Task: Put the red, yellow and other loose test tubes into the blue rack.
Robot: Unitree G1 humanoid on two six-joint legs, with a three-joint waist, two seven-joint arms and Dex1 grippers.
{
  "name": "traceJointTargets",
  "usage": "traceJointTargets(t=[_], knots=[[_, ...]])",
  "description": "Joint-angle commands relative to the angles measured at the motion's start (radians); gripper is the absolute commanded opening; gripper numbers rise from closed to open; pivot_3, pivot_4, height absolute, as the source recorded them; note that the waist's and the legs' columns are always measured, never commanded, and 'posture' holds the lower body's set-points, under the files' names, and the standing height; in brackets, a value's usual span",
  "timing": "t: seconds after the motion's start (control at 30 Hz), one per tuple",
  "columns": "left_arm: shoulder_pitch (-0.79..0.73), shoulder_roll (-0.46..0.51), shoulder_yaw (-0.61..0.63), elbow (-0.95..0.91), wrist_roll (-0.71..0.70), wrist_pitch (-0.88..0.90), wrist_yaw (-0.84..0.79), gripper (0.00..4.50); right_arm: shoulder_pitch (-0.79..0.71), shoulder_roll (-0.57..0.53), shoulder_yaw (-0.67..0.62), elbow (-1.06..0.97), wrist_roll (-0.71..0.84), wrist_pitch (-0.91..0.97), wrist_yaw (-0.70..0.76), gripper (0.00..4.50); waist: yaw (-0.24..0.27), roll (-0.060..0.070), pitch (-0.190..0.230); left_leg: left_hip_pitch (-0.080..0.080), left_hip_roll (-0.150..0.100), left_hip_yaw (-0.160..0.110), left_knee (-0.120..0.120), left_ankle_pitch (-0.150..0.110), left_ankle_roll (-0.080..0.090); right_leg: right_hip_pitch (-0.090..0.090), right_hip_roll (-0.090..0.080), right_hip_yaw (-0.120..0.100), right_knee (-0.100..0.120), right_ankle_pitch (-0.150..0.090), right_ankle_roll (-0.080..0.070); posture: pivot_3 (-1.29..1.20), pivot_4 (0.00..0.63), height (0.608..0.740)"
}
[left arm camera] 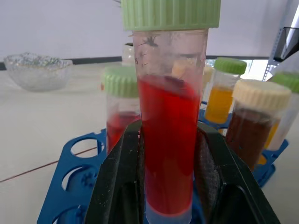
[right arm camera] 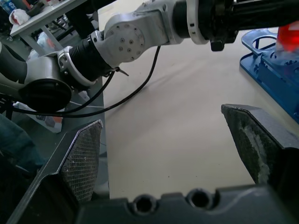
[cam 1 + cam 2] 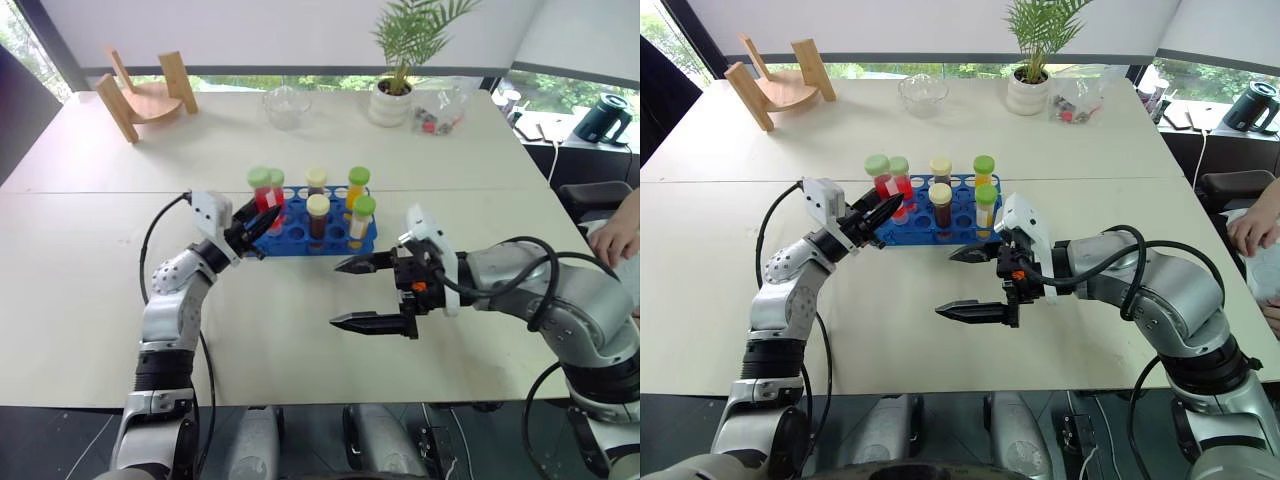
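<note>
Left gripper [image 3: 262, 226] clamped on red tube [image 1: 169, 140], upright over blue rack [image 3: 300, 238] left end. Could catch a hole rim or knock neighbouring tubes if lowered off-centre. Right gripper [image 3: 358, 292] wide open, empty, near the rack.

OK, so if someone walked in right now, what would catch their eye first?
Probably the left gripper clamped on a green-capped tube of red liquid, upright at the left end of the blue rack, where several capped tubes stand. Next, the right gripper hanging wide open over bare table in front of the rack.
</note>
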Motion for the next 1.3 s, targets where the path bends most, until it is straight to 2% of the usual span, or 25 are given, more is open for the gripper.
traceJointTargets(t=[0.03,0.2,0.67,1.3], knots=[[-0.021,0.014,-0.016,0.037,0.007,-0.056,-0.007,0.85,-0.007,0.006,-0.029,-0.015,0.008,-0.003,-0.018,4.50,0.001,0.000,0.000,0.000,0.000,0.000,0.000,0.000,0.000,0.000,0.000,0.000,0.000,0.000,0.000,0.00,0.150,0.740],[-0.024,0.020,-0.032,0.069,-0.003,-0.070,-0.023,0.85,0.004,0.024,-0.026,-0.022,0.009,-0.006,-0.047,4.50,0.001,0.000,0.000,0.000,0.000,0.000,0.000,0.000,0.000,0.000,0.000,0.000,0.000,0.000,0.000,0.00,0.150,0.740],[0.021,0.028,-0.088,0.010,0.016,-0.067,-0.019,0.85,-0.006,0.063,-0.022,-0.016,0.011,-0.006,-0.084,4.50,0.000,0.000,0.000,0.000,0.000,0.000,0.000,0.000,0.000,0.000,0.000,0.000,0.000,0.000,0.000,0.00,0.150,0.740],[0.018,0.063,-0.104,0.031,0.048,-0.107,0.030,0.85,-0.015,0.103,-0.013,-0.001,-0.001,-0.012,-0.100,4.50,-0.001,0.000,0.000,0.000,0.000,0.000,0.000,0.000,0.000,0.000,0.000,0.000,-0.001,0.000,0.000,0.00,0.150,0.740]])
